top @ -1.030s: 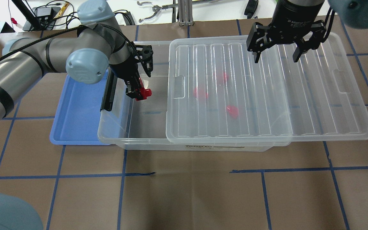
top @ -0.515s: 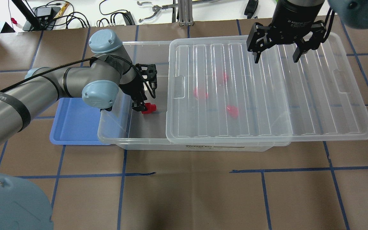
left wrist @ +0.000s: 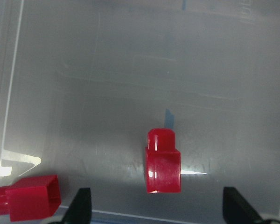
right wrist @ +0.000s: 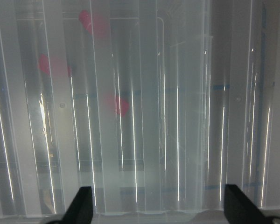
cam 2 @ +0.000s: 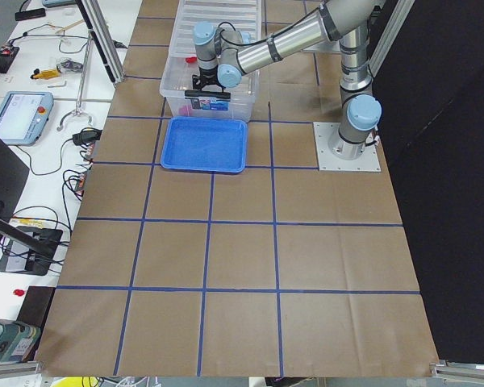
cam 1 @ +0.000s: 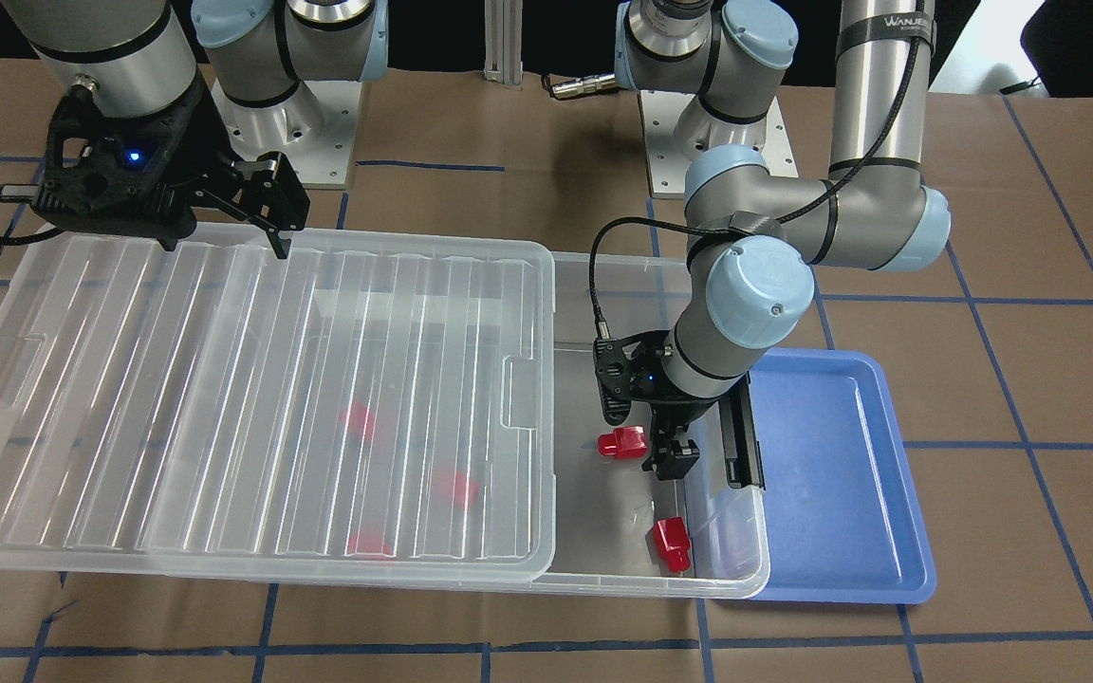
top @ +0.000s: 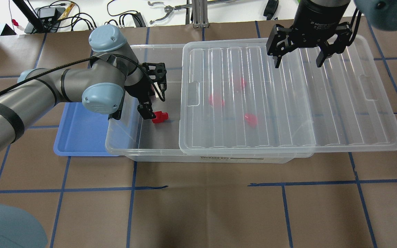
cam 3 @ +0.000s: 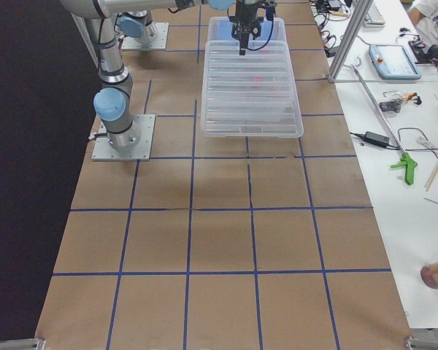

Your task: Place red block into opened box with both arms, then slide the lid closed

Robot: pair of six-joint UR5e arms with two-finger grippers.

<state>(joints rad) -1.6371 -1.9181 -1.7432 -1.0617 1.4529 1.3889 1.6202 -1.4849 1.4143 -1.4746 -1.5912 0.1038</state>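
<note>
**Overhead exterior view: small glossy red plastic block point(top: 159, 117) lying free in the large clear plastic box point(top: 143, 150)**

Left gripper point(top: 153, 103): black two-finger unit, lowered into the uncovered left end of the box. Its jaws stand wide apart and grip nothing. The left wrist view shows the red block flat on the box floor between the two fingertips. It touches neither, and its round nub points toward the lid.

Second red block point(cam 1: 672, 544): a like piece on the same floor, near the box's long wall on the operators' side. It lies apart from the first block.

Large translucent ribbed plastic lid point(top: 288, 113): rests on the box, displaced toward the robot's right and overhanging that end. The box's left end is left open. Three blurred red shapes point(top: 250, 120) show through the lid on the box floor; their form cannot be made out.

Right gripper point(top: 297, 63): black two-finger unit, raised above the lid and apart from it. Its jaws are spread wide with nothing between them, and the right wrist view shows only ribbed lid below.

Surroundings: a shallow blue plastic tray point(top: 81, 137) lies on the table just beside the box's left end. That end carries a black clip bar point(cam 1: 744, 441). The brown paper-covered table point(top: 202, 206) is marked with a grid of blue tape.
</note>
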